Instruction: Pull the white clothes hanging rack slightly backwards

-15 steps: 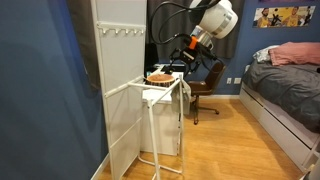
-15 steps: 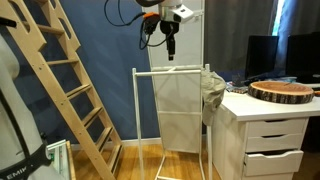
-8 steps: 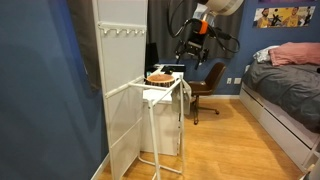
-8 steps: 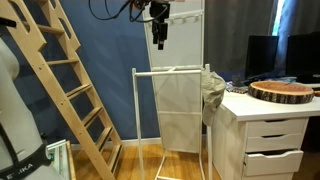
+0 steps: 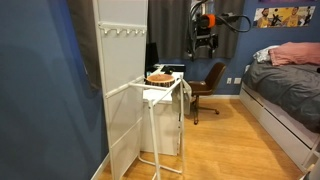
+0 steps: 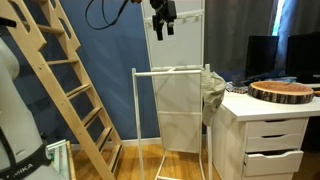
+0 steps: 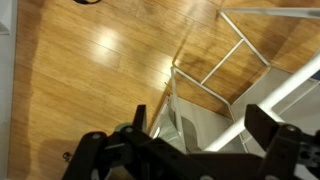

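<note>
I've got the gripper (image 6: 162, 24) high up, well above the white rack (image 6: 176, 120), holding nothing. In the wrist view the fingers (image 7: 262, 122) stand wide apart w/ only floor and rack tubes between them, so it's fully open and empty.

The rack sits between the blue wall on the left and the white drawer unit (image 6: 266, 128) on the right in an exterior view, w/ a white panel (image 6: 184, 40) behind it. In an exterior view it shows as a thin-tube frame (image 5: 152, 125) in front of that panel.

Handling, my guess: thin hollow tubing, so light and prob a bit wobbly; it'll slide easily on the wood floor (image 5: 225, 145) but could rock or tip if I pull high and fast. Tube is smooth and round, likely slippery in the pads. A cloth cap (image 6: 180, 108) hangs in the frame, soft, no good to grab. Best hold I reckon is the top bar (image 6: 168, 70), mid-span, jaws closing across it, then a slow short pull.

Room: rack's right end is just beside the drawer unit and the bunched fabric (image 6: 213, 90) there, so it could snag. Wooden ladder (image 6: 70, 85) leans well to the left, apart from the frame. Panel close behind limits travel, so small move only. Open floor near side.
</note>
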